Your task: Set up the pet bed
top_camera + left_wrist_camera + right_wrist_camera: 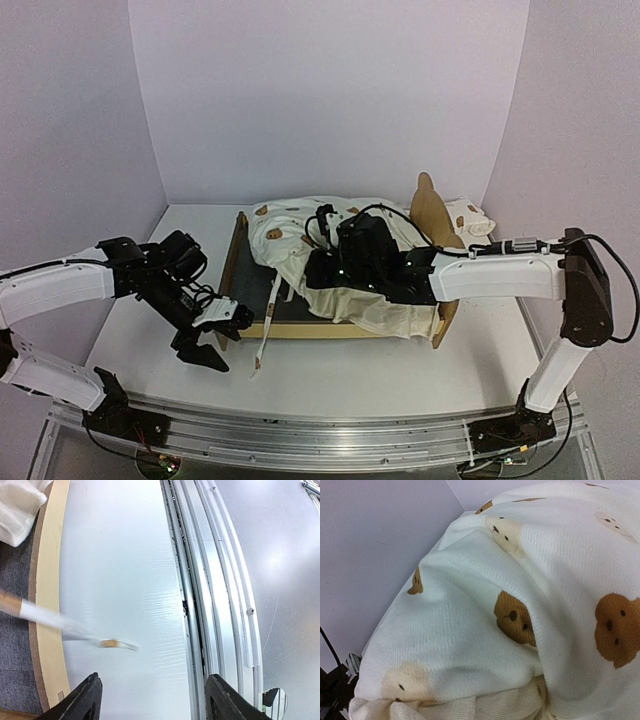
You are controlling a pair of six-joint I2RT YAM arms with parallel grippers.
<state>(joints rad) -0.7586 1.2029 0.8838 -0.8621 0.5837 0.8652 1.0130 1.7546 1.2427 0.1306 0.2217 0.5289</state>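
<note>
While lying lengthwise left to right, has the pressed-together right pincer [325,236] at the pet bed's [300,329] cushion [290,226] and the spread, empty left pincer [215,338] off its foot end.

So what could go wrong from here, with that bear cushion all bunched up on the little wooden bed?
The cream bear-print cushion lies bunched and spills over the light plywood bed frame's front rail. A tug from the right gripper could drag it off instead of flattening it.

Its loose white tie strap trails over the rail onto the white table beside the open left gripper. It could snag or get trapped underneath.
</note>
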